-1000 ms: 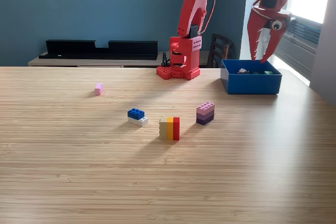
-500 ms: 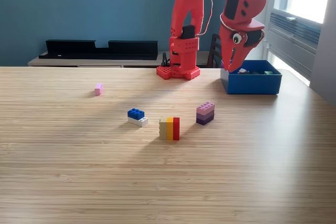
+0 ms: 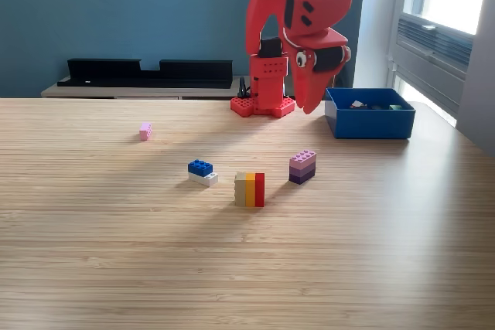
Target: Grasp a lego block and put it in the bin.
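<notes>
Several lego blocks lie on the wooden table in the exterior view: a small pink block (image 3: pixel 145 130) at the left, a blue block on a white one (image 3: pixel 201 171), a tan, orange and red block (image 3: pixel 250 189), and a purple stacked block (image 3: pixel 302 166). The blue bin (image 3: pixel 370 123) stands at the right rear with a few small pieces inside. My red gripper (image 3: pixel 307 106) hangs pointing down above the table, just left of the bin and behind the purple block. Its fingers nearly meet and hold nothing.
The arm's red base (image 3: pixel 263 102) sits at the table's rear centre. A low black shelf unit (image 3: pixel 147 73) runs along the blue wall behind. A dark chair (image 3: pixel 321 75) stands behind the table and a window lies at the right.
The gripper swung from above the bin toward the exterior view's left and lower, now hanging left of the bin. Its jaws went from slightly open to nearly shut. The blocks stayed put.
</notes>
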Controlling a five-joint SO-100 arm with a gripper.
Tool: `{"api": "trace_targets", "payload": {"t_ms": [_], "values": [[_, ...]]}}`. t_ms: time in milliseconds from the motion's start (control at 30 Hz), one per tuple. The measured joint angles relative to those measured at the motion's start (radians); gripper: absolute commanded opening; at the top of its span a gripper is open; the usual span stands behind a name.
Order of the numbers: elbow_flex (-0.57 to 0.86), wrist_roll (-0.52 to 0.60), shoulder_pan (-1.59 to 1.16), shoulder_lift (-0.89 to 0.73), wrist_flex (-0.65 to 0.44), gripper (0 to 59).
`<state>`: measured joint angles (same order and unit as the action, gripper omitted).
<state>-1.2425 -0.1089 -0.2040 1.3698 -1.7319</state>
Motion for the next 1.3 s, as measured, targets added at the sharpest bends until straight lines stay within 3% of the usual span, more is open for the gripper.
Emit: {"api": "trace_targets", "payload": {"t_ms": [133, 400, 600, 900, 1300], "values": [[0.018, 0.017, 0.120, 0.000, 0.000, 29.7], [0.020, 0.224, 0.434, 0.000, 0.011, 21.8], [-0.037, 0.308, 0.719, 0.000, 0.084, 25.4], [-0.158, 0.268, 1.012, 0.000, 0.181, 26.4], [-0.397, 0.219, 1.232, 0.000, 0.394, 26.1]]}}
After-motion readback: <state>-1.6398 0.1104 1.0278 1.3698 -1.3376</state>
